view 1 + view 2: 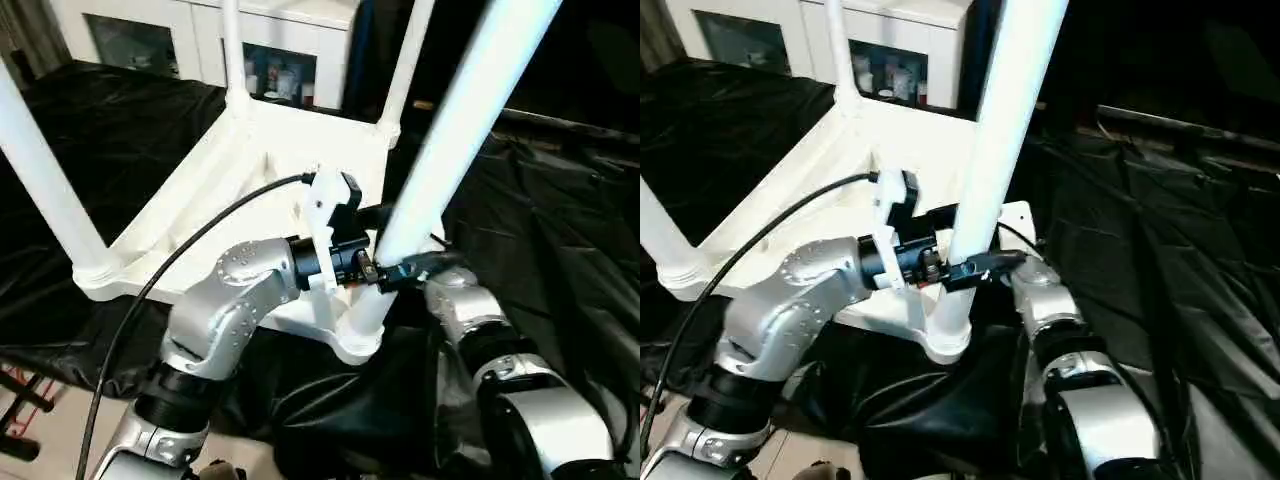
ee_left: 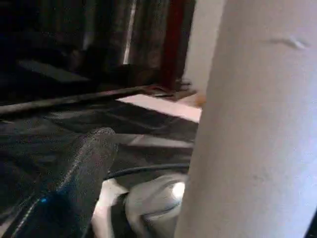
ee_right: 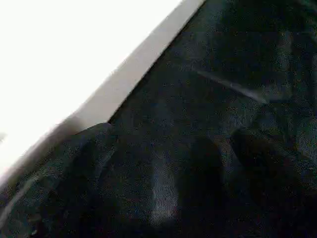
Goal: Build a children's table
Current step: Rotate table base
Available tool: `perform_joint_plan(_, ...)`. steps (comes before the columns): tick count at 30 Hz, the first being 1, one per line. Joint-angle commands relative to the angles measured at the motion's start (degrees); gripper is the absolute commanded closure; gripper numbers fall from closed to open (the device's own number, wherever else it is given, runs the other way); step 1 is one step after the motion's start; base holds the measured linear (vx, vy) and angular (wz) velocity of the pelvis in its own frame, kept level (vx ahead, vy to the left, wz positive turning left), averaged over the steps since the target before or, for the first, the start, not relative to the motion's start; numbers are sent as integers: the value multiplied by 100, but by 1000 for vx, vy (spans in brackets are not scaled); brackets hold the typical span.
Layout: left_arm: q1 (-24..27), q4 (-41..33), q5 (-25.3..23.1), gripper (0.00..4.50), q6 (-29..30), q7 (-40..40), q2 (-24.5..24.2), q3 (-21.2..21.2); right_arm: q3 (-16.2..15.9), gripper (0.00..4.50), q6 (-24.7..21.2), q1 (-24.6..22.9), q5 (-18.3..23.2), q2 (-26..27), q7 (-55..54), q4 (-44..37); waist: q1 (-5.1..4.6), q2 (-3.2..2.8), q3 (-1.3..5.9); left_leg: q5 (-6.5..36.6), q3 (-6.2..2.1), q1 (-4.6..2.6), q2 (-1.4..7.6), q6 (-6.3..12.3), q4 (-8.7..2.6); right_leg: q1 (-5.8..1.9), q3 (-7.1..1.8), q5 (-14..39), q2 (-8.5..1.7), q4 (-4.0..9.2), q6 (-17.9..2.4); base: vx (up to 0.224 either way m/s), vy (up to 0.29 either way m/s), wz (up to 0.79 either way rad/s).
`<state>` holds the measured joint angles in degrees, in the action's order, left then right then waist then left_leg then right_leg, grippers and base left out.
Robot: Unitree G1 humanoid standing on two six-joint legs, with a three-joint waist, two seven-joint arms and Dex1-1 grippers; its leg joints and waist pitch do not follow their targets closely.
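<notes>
The children's table lies upside down on black cloth, its ribbed underside (image 1: 250, 170) facing up, with four white legs standing in the corner sockets. The near right leg (image 1: 460, 130) rises from its socket (image 1: 360, 345) just in front of me. My left gripper (image 1: 372, 268) reaches across to the base of this leg. It is open, with the leg (image 2: 257, 124) between its jaws and one finger (image 2: 84, 168) standing apart from it. My right gripper (image 1: 412, 268) sits on the leg's other side, open and holding nothing; its fingers (image 3: 89, 163) hover over the cloth beside the leg (image 3: 64, 59).
White cabinets (image 1: 150, 35) with glass doors stand behind the table. Wrinkled black cloth (image 1: 540, 220) covers the surface all around. A black cable (image 1: 200, 240) arcs from my left wrist over the table's near edge. Bare floor (image 1: 40, 440) shows at the lower left.
</notes>
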<state>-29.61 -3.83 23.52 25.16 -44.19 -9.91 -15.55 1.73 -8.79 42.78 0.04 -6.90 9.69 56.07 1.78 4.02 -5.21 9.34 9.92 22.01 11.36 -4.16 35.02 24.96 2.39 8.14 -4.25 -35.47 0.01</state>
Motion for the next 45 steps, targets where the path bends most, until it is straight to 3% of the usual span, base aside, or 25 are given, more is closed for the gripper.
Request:
perform_joint_plan(1,157,210,-221,0,-25,-255,-350,-57,37,0,9,-27,96,-305,408,-314,47,-23,551,1602,15,-59,68,-99,-386,-352,-147,2000,-231,413,-728,0,0,0)
perform_joint_plan(5,353,354,-335,0,-219,-1251,-1070,-310,-113,0,-152,-323,182,-831,1422,-1085,79,-43,535,1625,19,-79,66,-91,-386,-330,-160,2091,-220,429,-713,0,0,0)
perform_joint_plan(7,342,582,-572,36,-500,-1551,-1337,-468,-259,0,-240,-515,200,-1117,1963,-1519,88,-44,528,1620,17,-89,83,-61,-402,-321,-164,2075,-217,430,-741,0,0,0)
perform_joint_plan(9,295,753,-733,39,-678,-1656,-1457,-567,-344,0,-268,-636,222,-1285,2283,-1777,107,-62,522,1655,9,-85,73,-68,-403,-328,-161,2144,-222,456,-773,0,0,0)
perform_joint_plan(10,117,1190,-1165,66,-1138,-1741,-1647,-823,-491,0,-325,-869,284,-1605,2854,-2281,120,-118,528,1663,2,-101,89,-104,-406,-319,-171,2090,-238,430,-842,0,0,0)
perform_joint_plan(11,8,1435,-1378,66,-1345,-1763,-1731,-953,-553,0,-361,-997,336,-1776,3134,-2563,160,-93,533,1742,-1,-126,97,-60,-404,-317,-165,2104,-224,457,-776,0,0,0)
perform_joint_plan(13,-196,1894,-1680,83,-1635,-1801,-1809,-1114,-678,0,-456,-1232,438,-2110,3653,-3075,190,-107,528,1749,-13,-110,91,-41,-423,-343,-169,2090,-223,455,-769,0,0,0)
perform_joint_plan(14,-269,2066,-1766,83,-1743,-1846,-1815,-1146,-727,0,-506,-1327,478,-2250,3870,-3291,214,-81,529,1760,-8,-120,89,-32,-415,-346,-170,2156,-233,472,-733,0,0,0)
perform_joint_plan(15,-344,2238,-1839,98,-1840,-1867,-1806,-1164,-769,0,-579,-1420,524,-2388,4063,-3514,213,-110,525,1744,-14,-108,85,-36,-422,-357,-176,2170,-238,471,-736,0,0,0)
perform_joint_plan(16,-410,2387,-1880,123,-1910,-1911,-1792,-1177,-808,0,-662,-1508,566,-2524,4226,-3734,221,-97,531,1730,-15,-103,88,-51,-418,-360,-170,2174,-240,476,-758,0,0,0)
perform_joint_plan(19,-561,2711,-1943,133,-2037,-2097,-1766,-1197,-931,0,-904,-1708,643,-2870,4636,-4272,245,-100,545,1718,-23,-114,103,-36,-408,-363,-170,2143,-262,464,-847,0,0,0)
perform_joint_plan(20,-591,2764,-1974,144,-2081,-2167,-1774,-1221,-960,0,-944,-1755,670,-2932,4735,-4396,233,-86,540,1699,-25,-82,94,-28,-409,-372,-163,2154,-267,459,-881,0,0,0)
perform_joint_plan(22,-765,3161,-2075,170,-2400,-2358,-1758,-1315,-1053,0,-1247,-1993,853,-3179,5165,-4963,241,-80,538,1748,-24,-87,92,33,-399,-362,-161,2334,-271,499,-835,0,0,0)
perform_joint_plan(33,-1132,3970,-2329,254,-2818,-2748,-1662,-1355,-1177,0,-1621,-2417,1014,-3525,5557,-5731,315,-100,536,1855,-39,-114,110,25,-401,-323,-131,2834,-300,565,-693,0,0,0)
perform_joint_plan(45,-1172,4122,-2234,339,-2683,-3135,-1490,-1243,-1301,0,-1708,-2466,926,-3513,5523,-5831,368,-95,547,1797,-42,-109,124,17,-406,-332,-132,2653,-327,540,-801,0,0,0)
